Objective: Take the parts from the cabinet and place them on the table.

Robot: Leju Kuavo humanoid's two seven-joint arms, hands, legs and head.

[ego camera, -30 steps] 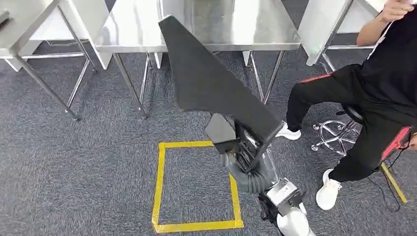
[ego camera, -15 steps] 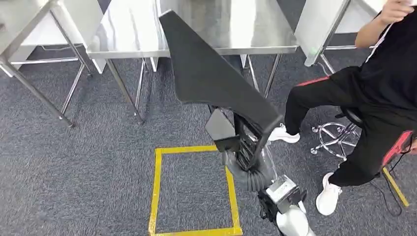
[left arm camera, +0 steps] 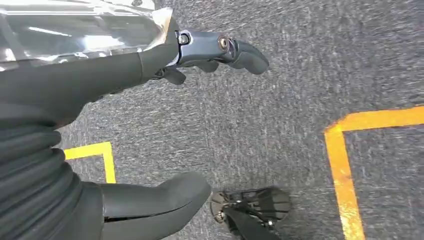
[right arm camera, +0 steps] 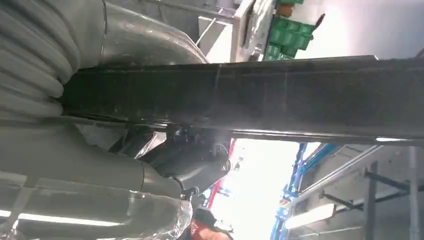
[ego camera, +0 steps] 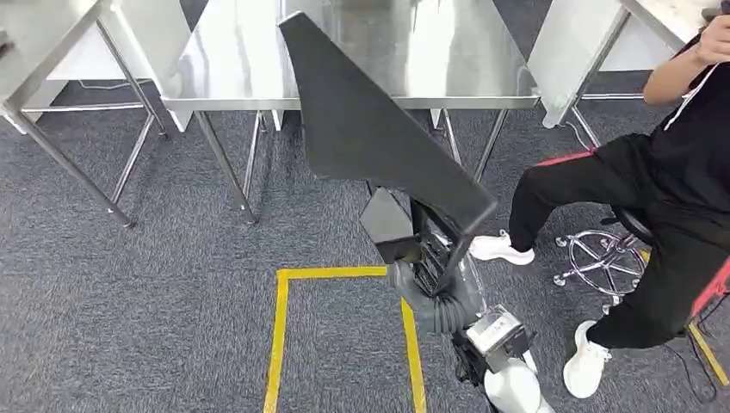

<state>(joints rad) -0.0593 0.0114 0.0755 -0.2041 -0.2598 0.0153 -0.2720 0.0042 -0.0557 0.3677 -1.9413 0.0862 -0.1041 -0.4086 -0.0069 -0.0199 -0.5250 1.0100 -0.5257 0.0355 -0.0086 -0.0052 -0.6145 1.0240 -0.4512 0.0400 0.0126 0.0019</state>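
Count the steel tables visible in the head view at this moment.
3, possibly more beyond the frame. One table at upper left, one table top centre, directly ahead of the black part held by the right hand, and one corner at upper right, above the seated person.

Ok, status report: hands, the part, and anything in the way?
Right hand holds black panel, raised. Left hand open, holding nothing. Steel table ahead. Seated person at right.

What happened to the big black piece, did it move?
No. The black panel, in the right hand, still reaches over the steel table.
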